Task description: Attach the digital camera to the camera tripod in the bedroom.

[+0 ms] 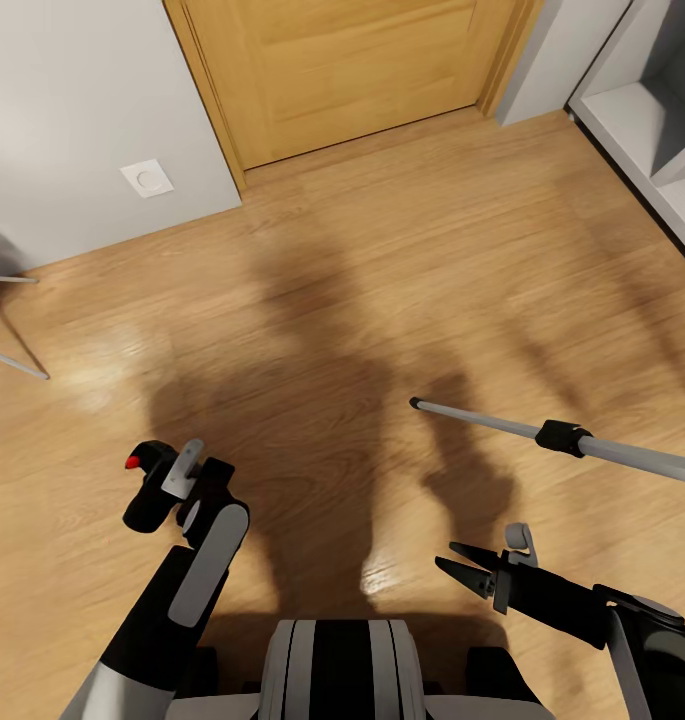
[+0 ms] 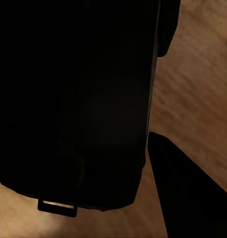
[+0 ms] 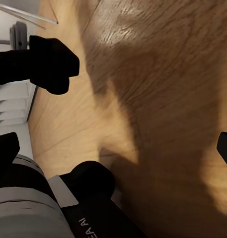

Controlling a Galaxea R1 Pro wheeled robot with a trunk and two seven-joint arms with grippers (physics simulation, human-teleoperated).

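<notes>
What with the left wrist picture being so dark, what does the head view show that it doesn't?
The head view shows the oak door, the white shelf, a silver leg of the camera tripod reaching in low over the floor, and the right claw, open and holding nothing. The left wrist view gives a close look at the digital camera: a black side with a small slot at its edge, beside a dark finger. Both show the camera held in the left claw, and the wood floor.
</notes>
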